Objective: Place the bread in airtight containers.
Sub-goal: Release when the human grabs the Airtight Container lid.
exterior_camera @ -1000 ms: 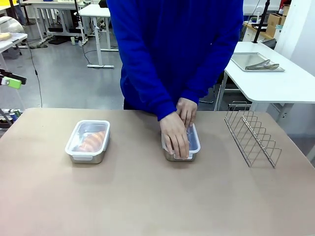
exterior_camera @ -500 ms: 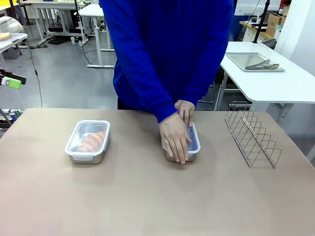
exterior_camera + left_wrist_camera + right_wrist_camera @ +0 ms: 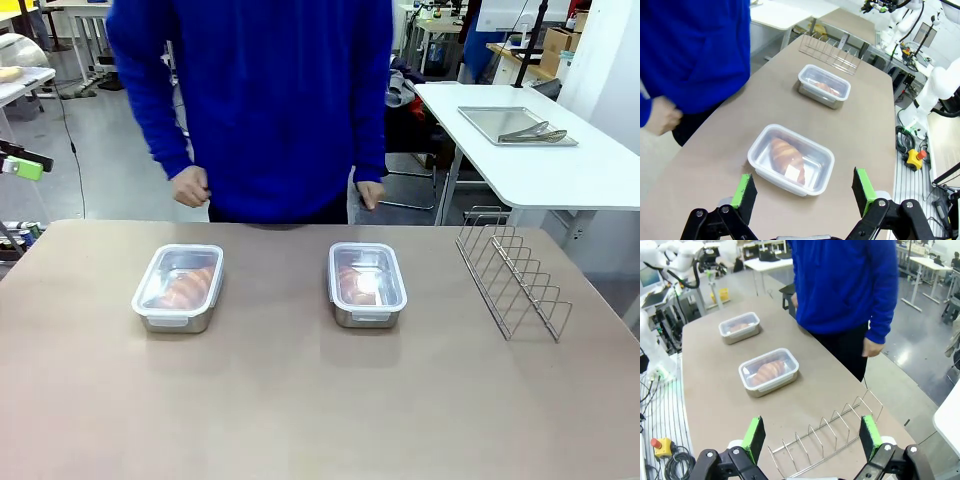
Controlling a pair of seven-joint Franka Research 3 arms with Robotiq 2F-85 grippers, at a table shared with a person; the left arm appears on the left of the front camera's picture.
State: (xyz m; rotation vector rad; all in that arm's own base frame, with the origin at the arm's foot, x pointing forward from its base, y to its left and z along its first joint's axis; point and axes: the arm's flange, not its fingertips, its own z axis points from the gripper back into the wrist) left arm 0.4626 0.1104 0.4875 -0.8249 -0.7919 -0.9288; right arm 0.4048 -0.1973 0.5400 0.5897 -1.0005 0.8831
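Already both croissants (image 3: 183, 288) lidded in steel pans (image 3: 366, 310): soft, crushable; grip rigid pan sides. Left claw (image 3: 804, 192), right claw (image 3: 811, 437) wide open, empty.

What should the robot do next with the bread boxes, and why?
Probably nothing more than staying back. Both croissants already lie inside the steel pans with clear lids on top, and the person's hands are off the table.

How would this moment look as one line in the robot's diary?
croissants: inside containers | lids: on | person's hands: off table | left gripper: open, holding nothing | right gripper: open, holding nothing
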